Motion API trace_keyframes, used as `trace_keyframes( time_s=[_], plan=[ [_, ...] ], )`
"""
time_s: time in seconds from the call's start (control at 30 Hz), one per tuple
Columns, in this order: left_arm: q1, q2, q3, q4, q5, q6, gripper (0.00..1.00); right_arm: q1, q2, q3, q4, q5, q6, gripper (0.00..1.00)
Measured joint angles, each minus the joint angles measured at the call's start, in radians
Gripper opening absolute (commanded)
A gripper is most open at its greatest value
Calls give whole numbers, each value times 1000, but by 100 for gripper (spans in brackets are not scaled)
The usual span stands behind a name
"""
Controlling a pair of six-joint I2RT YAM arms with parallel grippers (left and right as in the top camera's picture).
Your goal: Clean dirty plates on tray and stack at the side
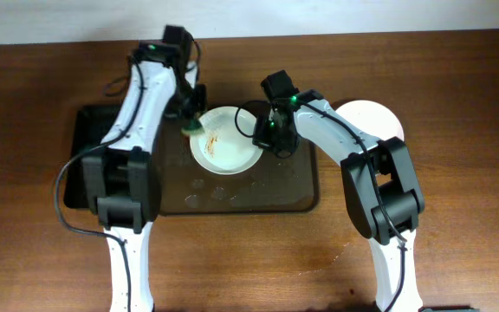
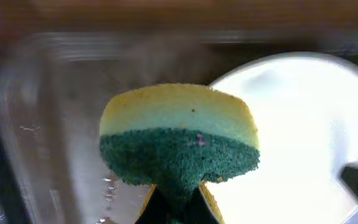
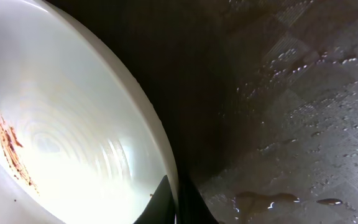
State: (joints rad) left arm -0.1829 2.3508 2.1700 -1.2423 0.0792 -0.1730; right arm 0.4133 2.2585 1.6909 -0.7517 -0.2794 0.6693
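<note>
Looking down from above, the left arm is rising from the near edge of the table (image 1: 457, 130), running up beside the black tray (image 1: 83, 139) and folding back at its far end. That's leaving the left gripper (image 1: 194, 121) pointing down at the far-left rim of the smeared plate (image 1: 226, 143). Its jaws are pinching a sponge (image 1: 192, 126) that is sitting right at the plate's edge; I can't tell whether it is touching. The plate is lying on the far half of the tray (image 1: 293, 195), the big brownish one. The right arm is coming up from the near right, bending at the elbow and reaching leftwards, with the right gripper (image 1: 271, 134) meeting the plate's right rim. A second plate (image 1: 372, 117) is lying on the bare table just right of the tray, partly under that arm.

From the left wrist, the sponge is filling the middle of the view, yellow above and green below, squeezed at its lower end between the two dark fingers. The white plate is glowing off to the right, and the wet tray floor is lying behind.

From the right wrist, the jaws are closing on the plate's rim, one finger on each side. An orange-brown smear (image 3: 5, 143) is streaking the plate's left side. Water drops (image 3: 303, 62) are beading on the dark tray floor to the right.
</note>
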Motion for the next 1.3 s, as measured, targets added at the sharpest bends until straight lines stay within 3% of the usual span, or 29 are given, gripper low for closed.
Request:
trace_keyframes(
  time_s=[0.27,0.37,0.53,0.6,0.67,0.77,0.87,0.97,1.1,1.2,1.3],
  plan=[
    [-105,-20,-293,268,-19,44,1,0,0,0,1,1,8,4],
    [-108,-34,-319,235,-2,89,1,0,0,0,0,1,7,4],
    [-106,-34,-351,96,278,283,1,0,0,0,0,1,8,4],
    [-93,-33,-358,107,314,303,0,0,0,0,0,1,7,4],
    [-71,-33,-365,149,323,270,1,0,0,0,3,1,8,4],
    [-11,-33,-365,352,280,100,1,0,0,0,9,0,13,4],
    [11,-33,-364,514,183,5,0,0,0,0,9,1,15,4],
    [-20,-34,-365,520,79,-27,1,0,0,0,10,2,16,4],
    [-38,-34,-346,410,91,84,1,0,0,0,7,10,15,4],
    [-47,-34,-340,308,192,147,1,0,-2,0,4,16,11,4],
    [-63,-20,-356,269,422,176,0,0,-2,0,3,17,10,4]
  ],
)
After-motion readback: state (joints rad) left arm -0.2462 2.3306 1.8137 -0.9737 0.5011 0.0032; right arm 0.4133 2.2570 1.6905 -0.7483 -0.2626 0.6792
